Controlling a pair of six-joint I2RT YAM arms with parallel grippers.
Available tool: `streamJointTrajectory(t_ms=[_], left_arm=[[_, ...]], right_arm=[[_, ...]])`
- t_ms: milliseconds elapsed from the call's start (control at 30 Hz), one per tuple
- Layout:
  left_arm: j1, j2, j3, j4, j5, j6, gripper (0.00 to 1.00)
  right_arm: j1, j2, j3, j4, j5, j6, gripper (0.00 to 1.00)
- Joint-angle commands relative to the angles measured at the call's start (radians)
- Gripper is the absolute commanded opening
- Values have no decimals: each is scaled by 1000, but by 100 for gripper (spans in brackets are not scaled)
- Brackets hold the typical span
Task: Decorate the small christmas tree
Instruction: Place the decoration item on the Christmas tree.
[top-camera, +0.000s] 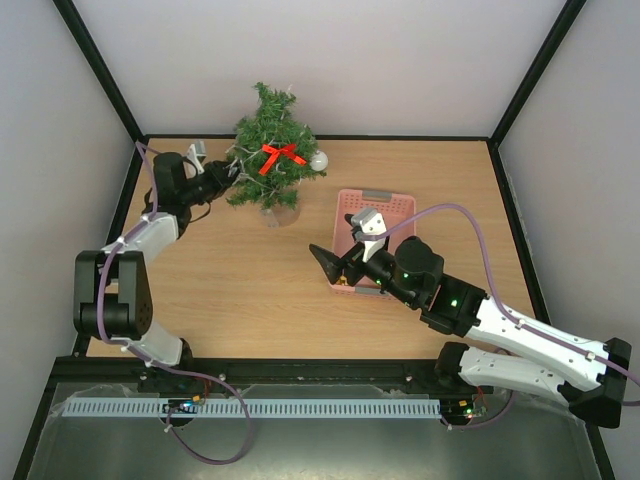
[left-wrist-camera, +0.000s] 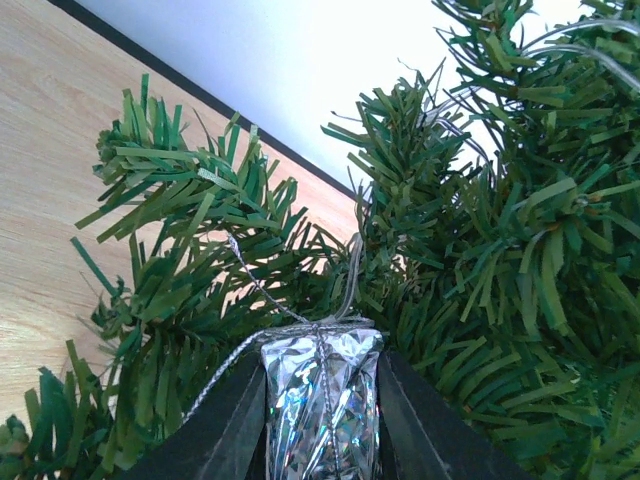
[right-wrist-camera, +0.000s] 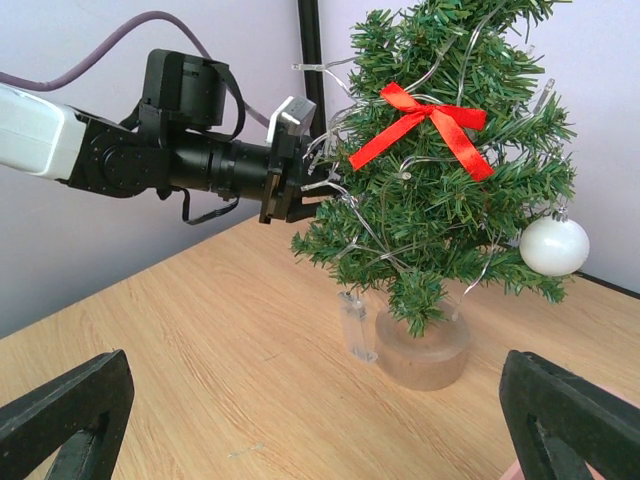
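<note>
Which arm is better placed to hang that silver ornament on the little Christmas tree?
Left. The left hand grips the silver ornament among the small christmas tree's branches; the right hand is open and empty over the pink basket.

light: bright, even, diffuse | shadows: faint, soft on table (top-camera: 250, 300) | glare: glints on foil ornament (left-wrist-camera: 320, 400) | focus: mostly sharp

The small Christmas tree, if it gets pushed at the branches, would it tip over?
Probably tips fairly easily: the tree is tall over a small round base. Its bristly branches look bendy, so a light push would likely flex them first.
</note>
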Motion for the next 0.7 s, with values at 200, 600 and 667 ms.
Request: streamJointTrajectory(t_ms=[200, 600, 667], left_arm=[[-9, 50, 16, 35, -36, 34, 28], [-24, 53, 10, 71, -24, 25, 32], [-26, 54, 13, 66, -26, 27, 33]], right_arm=[[4, -24, 16, 12, 16, 7, 98], [4, -24, 8, 15, 23, 3, 98], [5, -27, 9, 13, 23, 2, 98]])
